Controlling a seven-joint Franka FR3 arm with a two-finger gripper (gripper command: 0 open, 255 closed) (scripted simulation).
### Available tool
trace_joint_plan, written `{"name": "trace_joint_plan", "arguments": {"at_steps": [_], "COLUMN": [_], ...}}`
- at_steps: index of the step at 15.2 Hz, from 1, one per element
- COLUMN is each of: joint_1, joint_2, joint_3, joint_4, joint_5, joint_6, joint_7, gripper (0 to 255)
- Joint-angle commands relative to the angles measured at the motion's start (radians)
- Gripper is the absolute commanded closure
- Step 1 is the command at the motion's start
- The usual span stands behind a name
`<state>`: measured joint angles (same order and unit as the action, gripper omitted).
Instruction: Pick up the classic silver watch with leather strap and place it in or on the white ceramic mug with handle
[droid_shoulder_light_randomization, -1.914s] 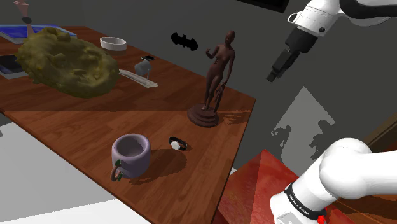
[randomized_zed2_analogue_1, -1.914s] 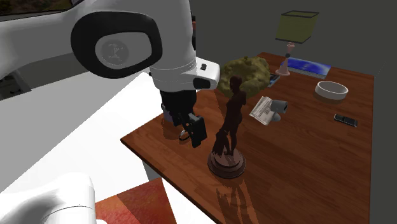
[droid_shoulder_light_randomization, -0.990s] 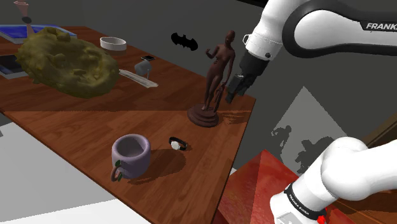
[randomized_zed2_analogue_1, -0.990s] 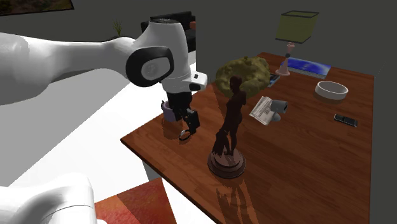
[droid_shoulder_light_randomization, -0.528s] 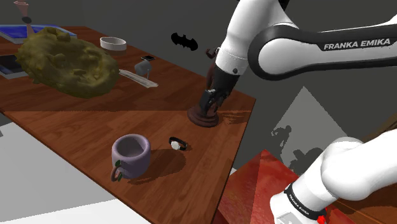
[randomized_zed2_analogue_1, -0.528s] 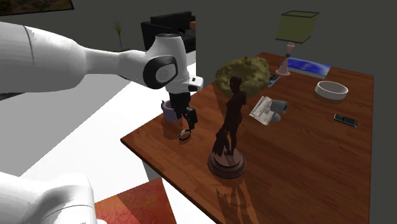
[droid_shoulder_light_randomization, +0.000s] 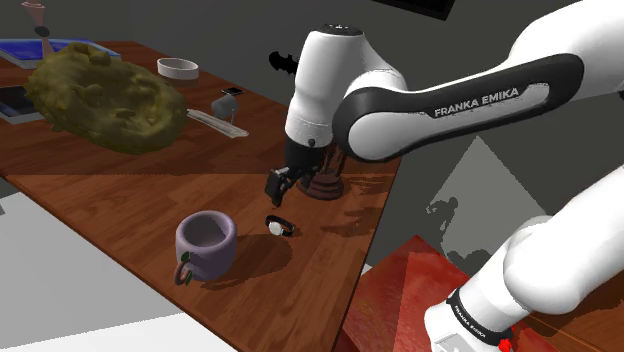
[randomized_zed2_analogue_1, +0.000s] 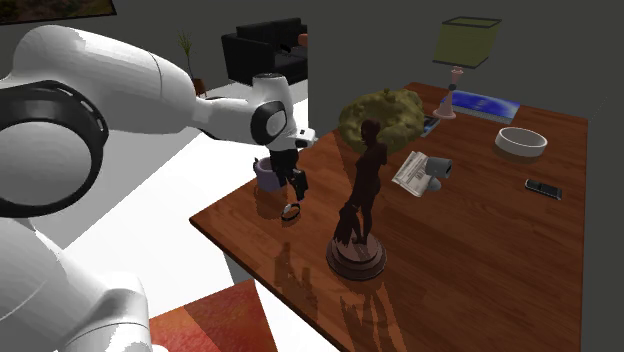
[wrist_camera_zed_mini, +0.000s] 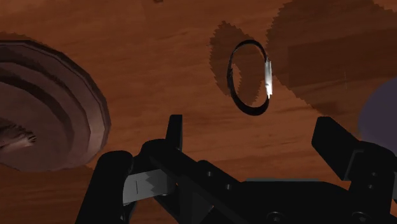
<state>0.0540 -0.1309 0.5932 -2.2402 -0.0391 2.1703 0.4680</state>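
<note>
The watch (droid_shoulder_light_randomization: 280, 226) is a dark strap loop with a small silver face, lying on the wooden table (droid_shoulder_light_randomization: 150, 195) close to its near edge. In the wrist view the watch (wrist_camera_zed_mini: 250, 77) lies on the wood just ahead of the fingertips, untouched. A pale lavender mug (droid_shoulder_light_randomization: 206, 243) with a handle stands upright beside it, toward the shoulder view's left. My black gripper (droid_shoulder_light_randomization: 277, 188) hangs open a little above the table, between the statue base and the watch. Seen from the hand, the gripper (wrist_camera_zed_mini: 254, 137) has its fingers wide apart with nothing between them. The arm partly hides the mug (randomized_zed2_analogue_1: 267, 175).
A dark brown figure statue (randomized_zed2_analogue_1: 362, 200) on a round base (wrist_camera_zed_mini: 51, 108) stands right beside the gripper. Farther back sit a lumpy olive mass (droid_shoulder_light_randomization: 105, 95), a white bowl (droid_shoulder_light_randomization: 178, 68), a folded paper (randomized_zed2_analogue_1: 411, 170), a phone (randomized_zed2_analogue_1: 543, 187) and a lamp (randomized_zed2_analogue_1: 466, 45). The table edge (droid_shoulder_light_randomization: 340, 290) runs close to the watch.
The arm has swung down from high above the stand, past the statue, toward the shoulder view's left. The gripper now hovers low near the watch. Watch and mug have not moved.
</note>
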Motion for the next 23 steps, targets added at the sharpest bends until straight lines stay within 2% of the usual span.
{"name": "trace_joint_plan", "arguments": {"at_steps": [1,3,11,19,20,23], "joint_1": [0.001,0.013,0.025,0.025,0.025,0.025], "joint_2": [0.085,0.178,0.262,0.261,0.261,0.261], "joint_3": [0.031,0.050,0.035,0.035,0.035,0.035], "joint_4": [0.037,0.087,0.058,0.058,0.058,0.058], "joint_5": [-0.066,-0.142,-0.221,-0.221,-0.221,-0.221], "joint_6": [0.025,0.035,0.122,0.122,0.122,0.122], "joint_7": [0.071,0.146,0.203,0.203,0.203,0.203], "gripper": [0,0,0,0,255,255]}}
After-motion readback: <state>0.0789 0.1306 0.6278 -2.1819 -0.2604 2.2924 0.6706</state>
